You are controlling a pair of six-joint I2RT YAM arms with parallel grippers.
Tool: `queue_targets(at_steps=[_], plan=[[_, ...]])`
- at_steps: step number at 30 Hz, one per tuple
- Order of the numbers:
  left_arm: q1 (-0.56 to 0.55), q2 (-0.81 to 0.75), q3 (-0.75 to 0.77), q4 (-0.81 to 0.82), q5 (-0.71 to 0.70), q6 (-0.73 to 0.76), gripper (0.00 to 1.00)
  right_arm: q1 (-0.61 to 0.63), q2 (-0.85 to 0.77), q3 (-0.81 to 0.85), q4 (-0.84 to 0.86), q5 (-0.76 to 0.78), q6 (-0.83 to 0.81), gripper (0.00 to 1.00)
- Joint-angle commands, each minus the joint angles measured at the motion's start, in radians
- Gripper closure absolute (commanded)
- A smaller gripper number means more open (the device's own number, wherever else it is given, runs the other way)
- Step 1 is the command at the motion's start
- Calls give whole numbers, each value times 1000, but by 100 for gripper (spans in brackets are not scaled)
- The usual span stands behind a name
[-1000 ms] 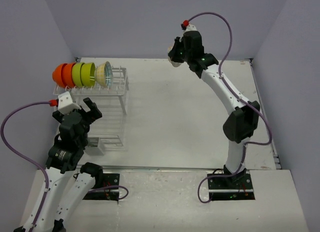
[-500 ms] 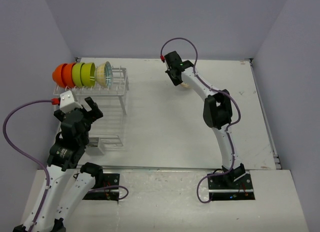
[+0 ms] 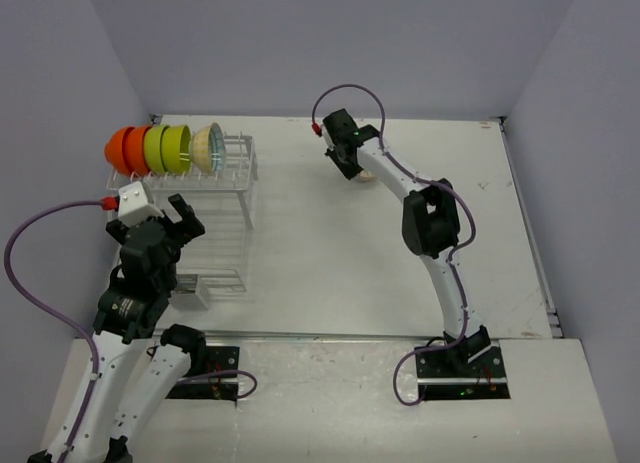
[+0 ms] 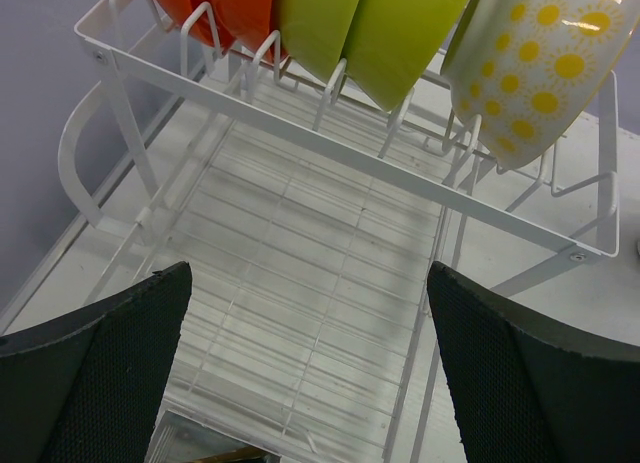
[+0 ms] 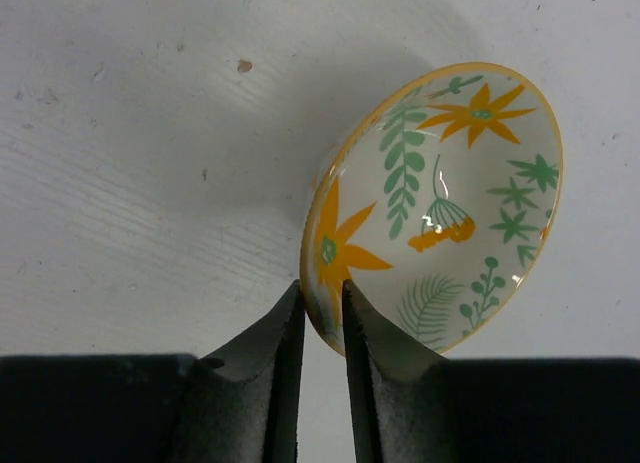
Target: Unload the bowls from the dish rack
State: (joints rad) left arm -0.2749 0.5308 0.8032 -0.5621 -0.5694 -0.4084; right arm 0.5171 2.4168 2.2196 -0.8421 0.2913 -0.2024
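The dish rack [image 3: 215,218] stands at the left, with orange bowls [image 3: 125,148], green bowls [image 3: 168,148] and a cream bowl [image 3: 208,148] on edge along its far end. My left gripper [image 3: 180,218] hovers open over the rack's near half. The left wrist view shows the rack's rail [image 4: 330,148], the orange bowls [image 4: 230,13], the green bowls [image 4: 370,33] and the sun-patterned bowl [image 4: 540,63] ahead of the open gripper [image 4: 305,363]. My right gripper [image 5: 322,298] is opening around the rim of a floral bowl [image 5: 450,203], tilted low on the table [image 5: 120,163]. From above, this bowl [image 3: 368,174] peeks out beside the right gripper [image 3: 345,163].
A small box-like cutlery holder [image 3: 190,288] sits at the rack's near end, right under my left wrist. Purple walls close in the table [image 3: 330,253] on the left, back and right. The right arm stretches across the table's middle to the far side.
The right arm has swung down from high at the back and brought the floral bowl onto the table. The left arm and the racked bowls have not moved.
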Motion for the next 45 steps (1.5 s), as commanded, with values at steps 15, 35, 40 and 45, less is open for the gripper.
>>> queue_targets(at_steps=[15,35,40,45], plan=[[19,-3,4,45,-12,16,0,8,-691,-506,581,-596,520,23],[29,-26,-1,50,29,16,0,241,-370,-353,1221,-910,1241,9],[29,-28,-1,51,36,17,0,253,-383,-348,1181,-885,1209,14],[29,-32,-1,51,37,17,0,274,-329,-233,1089,-837,1167,16]])
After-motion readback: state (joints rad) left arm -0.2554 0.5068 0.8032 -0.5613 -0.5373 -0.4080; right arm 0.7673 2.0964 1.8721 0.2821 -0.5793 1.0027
